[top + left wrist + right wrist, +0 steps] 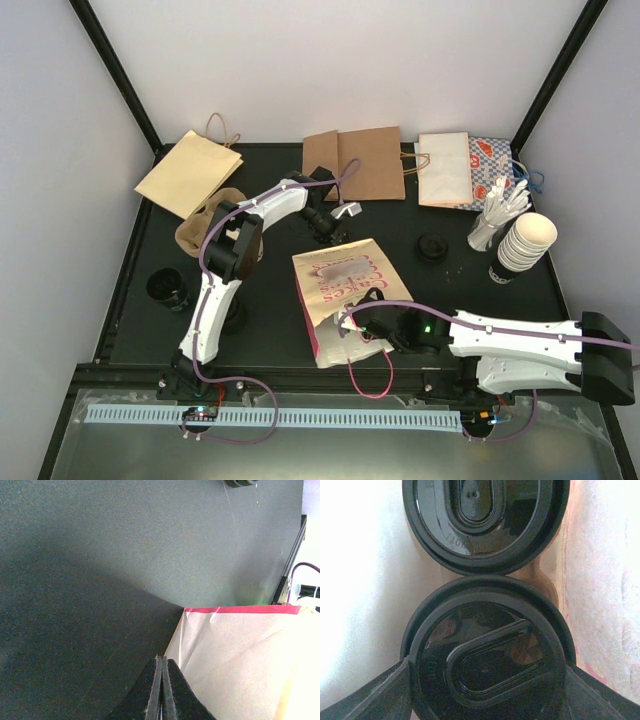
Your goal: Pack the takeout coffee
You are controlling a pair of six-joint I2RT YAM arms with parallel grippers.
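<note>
Well, on one black counter (130, 300), one pink-printed bag (340, 280) lies at centre; four more bags (355, 165) lie flat from ten to one o'clock. One cup stack (527, 240) sits at three o'clock. Inside the pink-printed bag sit two black lids (480, 525); the right hand (485, 667) is clamped on the nearer lid (470, 625). The left hand (161, 662) is pressed together. Where the takeout coffee sits, I cannot tell.

Each black plastic lid (485, 670) gleams glossy and smooth — the dark counter (125, 555) looks matt and finely grainy, the cream paper bag (240, 660) matt, creased.
</note>
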